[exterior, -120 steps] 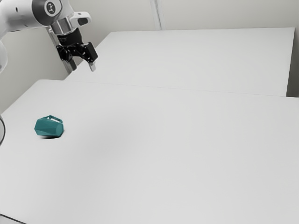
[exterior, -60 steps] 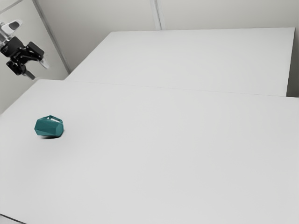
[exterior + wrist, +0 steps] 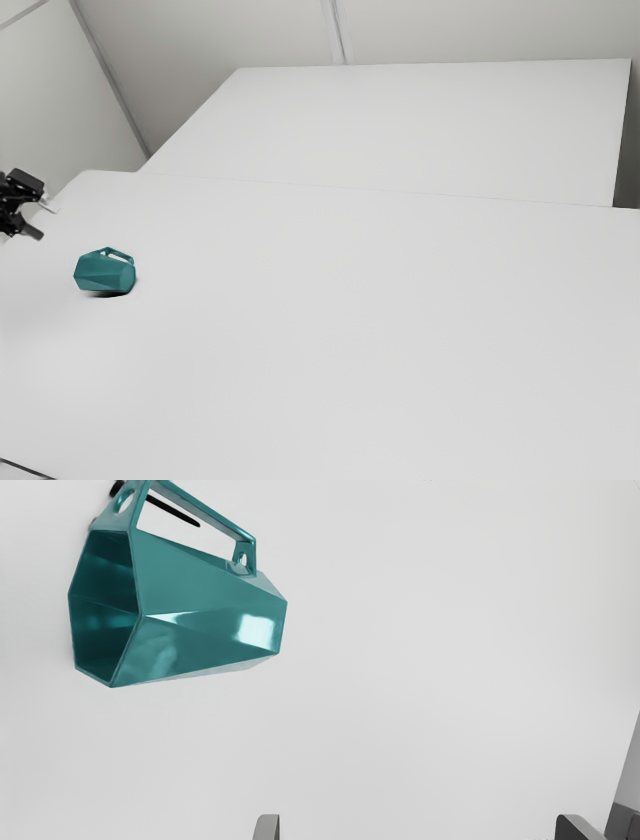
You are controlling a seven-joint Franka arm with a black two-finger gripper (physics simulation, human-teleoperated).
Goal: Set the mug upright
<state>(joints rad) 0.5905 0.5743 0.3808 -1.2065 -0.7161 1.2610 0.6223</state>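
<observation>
The mug (image 3: 104,272) is lying on its side on the worktop (image 3: 350,320), so it is not standing as the task is asking. The end effector (image 3: 45,222) is hovering at the exterior view's left, with the mug lying near it toward that view's right and closer to that camera. Its two fingers are standing wide apart and holding nothing; the mug is resting mostly out past one finger rather than in the gap. Its long axis is running roughly along the line from finger to finger, so gripping across the body would, I judge, be calling for about a quarter turn of the hand as well as a sideways shift. The open mouth is facing the exterior view's left, the base the right, and the handle (image 3: 200,512) is sitting uppermost. Inside, bare teal walls are showing, the deeper part staying too hidden to tell
</observation>
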